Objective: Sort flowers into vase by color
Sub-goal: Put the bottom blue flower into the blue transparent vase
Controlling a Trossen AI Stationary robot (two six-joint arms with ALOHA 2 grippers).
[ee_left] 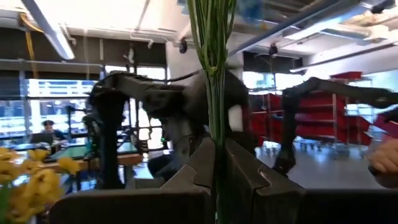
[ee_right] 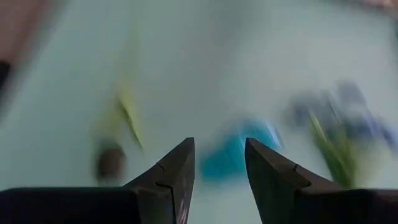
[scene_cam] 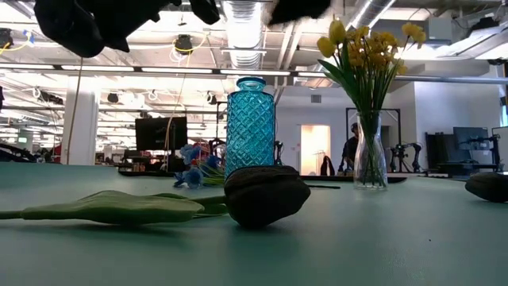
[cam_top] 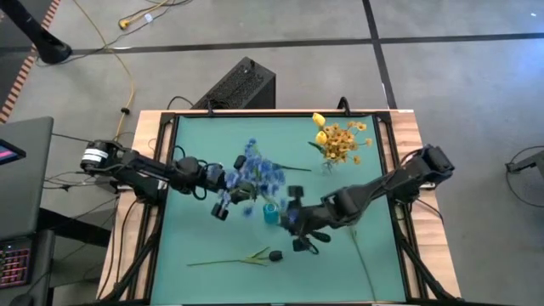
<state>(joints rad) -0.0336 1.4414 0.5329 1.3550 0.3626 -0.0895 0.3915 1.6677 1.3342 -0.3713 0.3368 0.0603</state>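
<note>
Left gripper (cam_top: pixel 223 204), just left of frame centre, clamped tight on the green stalks of the blue spray (cam_top: pixel 259 174). Blooms fanning up and right from the claw. Blue vase (cam_top: pixel 271 212) sitting just right of it, so only a short hop sideways, probably stalks-down. Right gripper (cam_top: pixel 299 223) parked right beside the vase, fingers apart, empty. Dark bud stem (cam_top: pixel 246 257) lying flat, lower centre.

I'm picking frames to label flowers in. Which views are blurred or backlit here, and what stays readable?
Right wrist view: motion-smeared; the blue vase and dark bud are soft blobs. Low view: bright ceiling lights behind, the dark bud near-silhouetted, the yellow flowers crisp. Left wrist view: green stalks clear against bright windows. High view: evenly lit.
</note>
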